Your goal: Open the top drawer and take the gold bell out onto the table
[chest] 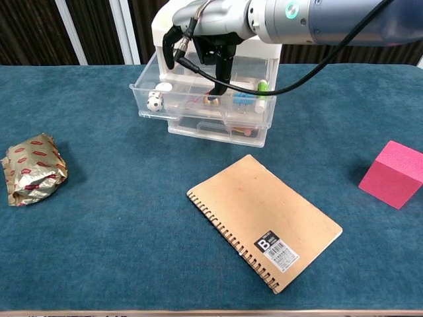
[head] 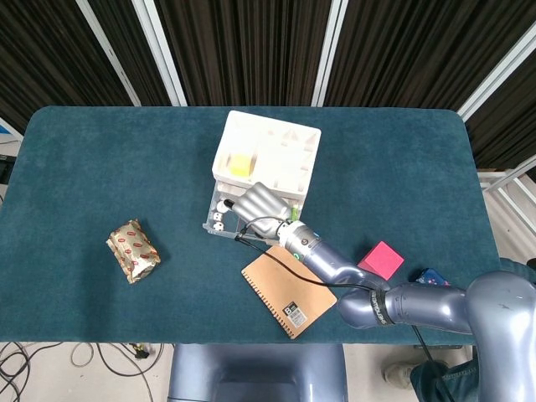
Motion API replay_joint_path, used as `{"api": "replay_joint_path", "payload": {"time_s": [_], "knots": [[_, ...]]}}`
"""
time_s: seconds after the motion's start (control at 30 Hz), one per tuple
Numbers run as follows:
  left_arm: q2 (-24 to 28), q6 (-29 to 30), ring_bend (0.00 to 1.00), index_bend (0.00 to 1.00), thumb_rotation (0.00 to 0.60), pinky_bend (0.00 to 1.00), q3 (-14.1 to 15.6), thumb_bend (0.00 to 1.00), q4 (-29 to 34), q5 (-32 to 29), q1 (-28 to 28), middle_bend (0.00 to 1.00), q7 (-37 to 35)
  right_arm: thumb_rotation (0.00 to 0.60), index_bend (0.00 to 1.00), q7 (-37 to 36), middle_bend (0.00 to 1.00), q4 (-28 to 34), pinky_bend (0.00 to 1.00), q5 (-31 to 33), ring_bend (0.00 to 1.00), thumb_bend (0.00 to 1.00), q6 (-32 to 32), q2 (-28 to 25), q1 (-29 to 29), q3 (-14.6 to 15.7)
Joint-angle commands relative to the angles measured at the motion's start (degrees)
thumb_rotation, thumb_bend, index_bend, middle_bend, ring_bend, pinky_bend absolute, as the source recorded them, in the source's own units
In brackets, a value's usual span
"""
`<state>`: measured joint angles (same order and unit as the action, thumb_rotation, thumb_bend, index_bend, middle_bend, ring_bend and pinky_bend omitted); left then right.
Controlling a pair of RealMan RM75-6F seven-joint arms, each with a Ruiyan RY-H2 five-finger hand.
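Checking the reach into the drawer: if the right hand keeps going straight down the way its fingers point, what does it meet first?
Most likely the gold bell in the open top drawer; the right hand points down at it, though depth is unclear.

A brown spiral notebook (chest: 265, 221) lies flat on the teal table (chest: 119, 231), its bound edge toward the left. A pink block (chest: 395, 173) sits to its right. A gold foil packet (chest: 32, 169) lies well apart, at the left.
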<state>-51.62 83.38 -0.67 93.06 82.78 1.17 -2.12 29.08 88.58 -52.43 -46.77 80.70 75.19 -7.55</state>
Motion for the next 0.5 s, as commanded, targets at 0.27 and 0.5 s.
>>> {"api": "replay_joint_path", "payload": {"time_s": [0.27, 0.5], "knots": [[0.04, -0.14, 0.0, 0.1, 0.6, 0.0, 0.01, 0.2, 0.05, -0.1, 0.03, 0.0, 0.08, 0.6, 0.31, -1.01, 0.96, -2.14, 1.0, -4.01, 1.0, 0.24, 1.27, 1.02, -0.68, -0.32], [0.13, -0.26, 0.0, 0.1, 0.6, 0.0, 0.03, 0.2, 0.17, -0.2, 0.04, 0.0, 0.14, 0.6, 0.31, -2.63, 0.96, -3.41, 1.0, -7.11, 1.0, 0.24, 1.92, 1.49, -1.09, -0.86]]}}
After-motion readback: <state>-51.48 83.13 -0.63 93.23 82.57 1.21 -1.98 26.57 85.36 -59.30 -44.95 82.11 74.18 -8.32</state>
